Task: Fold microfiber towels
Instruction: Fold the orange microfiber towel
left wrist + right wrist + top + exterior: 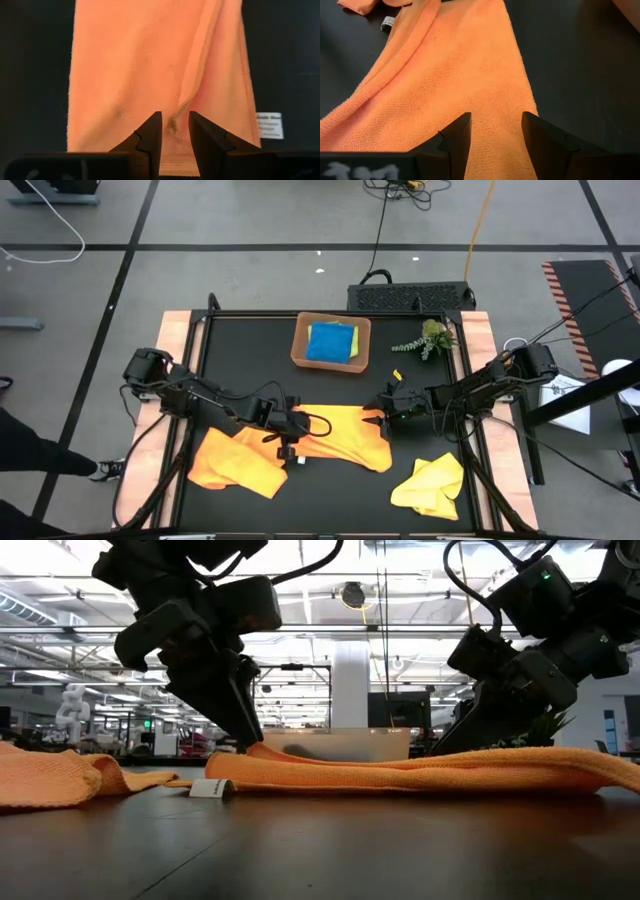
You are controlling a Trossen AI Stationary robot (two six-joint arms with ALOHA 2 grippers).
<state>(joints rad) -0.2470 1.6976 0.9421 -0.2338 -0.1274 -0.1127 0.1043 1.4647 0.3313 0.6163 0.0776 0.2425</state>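
Observation:
An orange microfiber towel (340, 435) lies stretched across the middle of the black table, with a white label (270, 125) at one edge. My left gripper (175, 132) is on its left end, open over a raised crease. My right gripper (496, 130) stands open over the towel's right end (375, 420), cloth showing between its fingers; whether they touch it I cannot tell. A second orange towel (235, 462) lies crumpled at the near left. A yellow one (430, 485) lies at the near right. A blue one (332, 342) lies folded in the brown tray (300, 350). My left gripper has a raised crease (176, 117) near the orange towel's left end between its two parted fingers. The fingers slant down onto it from the table's left side. In the low view the cloth rises to a small peak (255, 748) at the fingertips, while the rest lies on the table.
A small green plant sprig (428, 340) lies at the far right beside the tray. The second orange towel almost touches the first one's left end. Bare black table (330, 490) shows along the near edge between the orange and yellow towels.

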